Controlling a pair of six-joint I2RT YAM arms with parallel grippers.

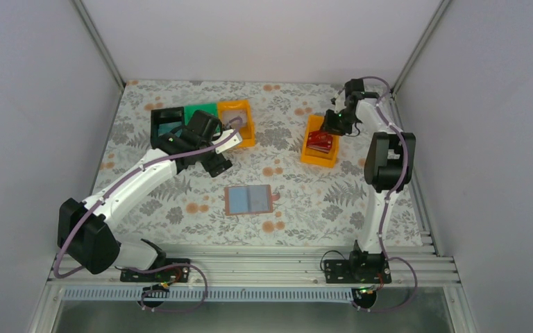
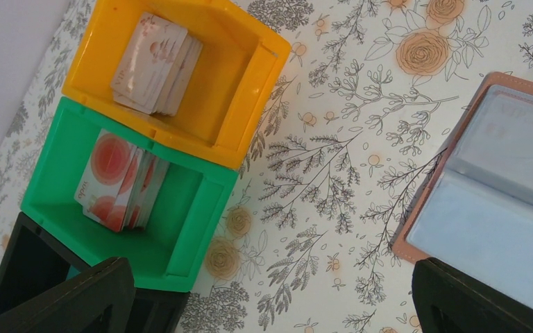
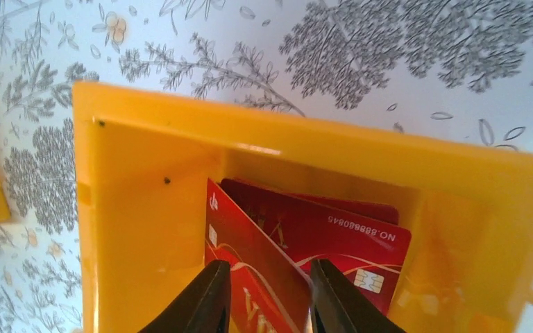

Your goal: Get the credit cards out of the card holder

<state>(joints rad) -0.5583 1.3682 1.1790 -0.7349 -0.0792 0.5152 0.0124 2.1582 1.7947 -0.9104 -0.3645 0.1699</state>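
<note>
Could snag the dark red credit card (image 3: 253,253) and tip it from the orange bin (image 3: 146,208) on lifting askew, right fingers (image 3: 205,305) slack astride it, left fingers (image 2: 76,298) spread empty.

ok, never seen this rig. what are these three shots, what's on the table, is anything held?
Two small robot arms, each ending in a two-finger gripper, are bolted at the near edge of a table with a flowered cloth. The wide picture looks down from above and behind them; the other two come from cameras on each wrist. On the table lies the card holder, open and flat. At the back left stand a black bin, a green bin and an orange bin, the last two with stacked cards. The left gripper hangs wide open near them, holding nothing. The right gripper reaches into a second orange bin of dark red credit cards; its jaws stand slightly apart around one card, which does not look pinched.
</note>
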